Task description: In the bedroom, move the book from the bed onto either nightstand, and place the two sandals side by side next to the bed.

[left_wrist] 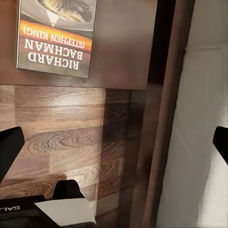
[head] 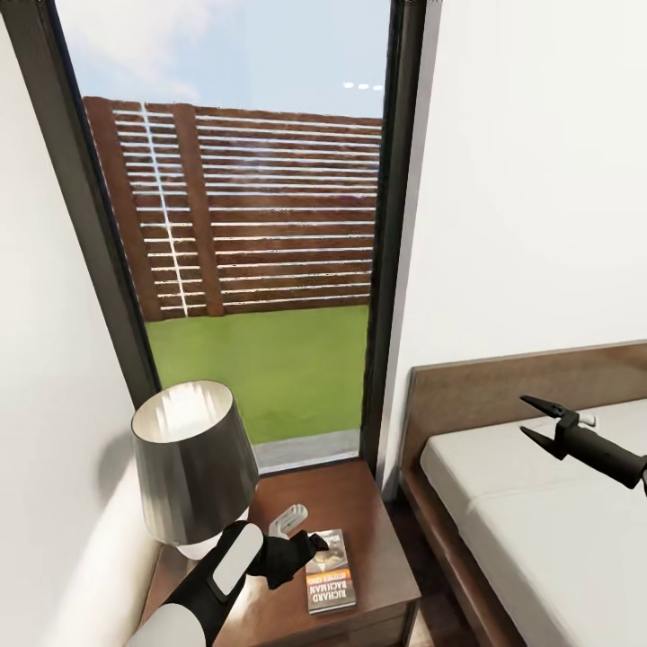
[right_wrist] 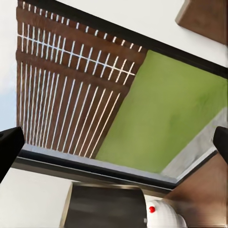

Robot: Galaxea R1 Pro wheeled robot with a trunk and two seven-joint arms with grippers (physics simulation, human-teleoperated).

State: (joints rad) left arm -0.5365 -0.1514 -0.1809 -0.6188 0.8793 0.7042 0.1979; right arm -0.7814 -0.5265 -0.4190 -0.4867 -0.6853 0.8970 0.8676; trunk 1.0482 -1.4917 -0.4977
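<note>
The book (head: 331,571), dark with an orange band and "RICHARD BACHMAN" lettering, lies flat on the dark brown nightstand (head: 359,503) near its front right corner. My left gripper (head: 301,532) hovers just left of the book, open and holding nothing. In the left wrist view the book (left_wrist: 57,38) rests on the nightstand (left_wrist: 123,42), away from the open left gripper (left_wrist: 114,145). My right gripper (head: 537,422) is open above the bed (head: 539,521), near the headboard. The right gripper (right_wrist: 114,147) points toward the window. The sandals are out of view.
A lamp (head: 193,463) with a dark shade takes up the nightstand's left half. A tall black-framed window (head: 252,225) stands behind it. A narrow strip of wood floor (left_wrist: 71,133) separates nightstand and bed frame (left_wrist: 164,118). White wall runs close on the left.
</note>
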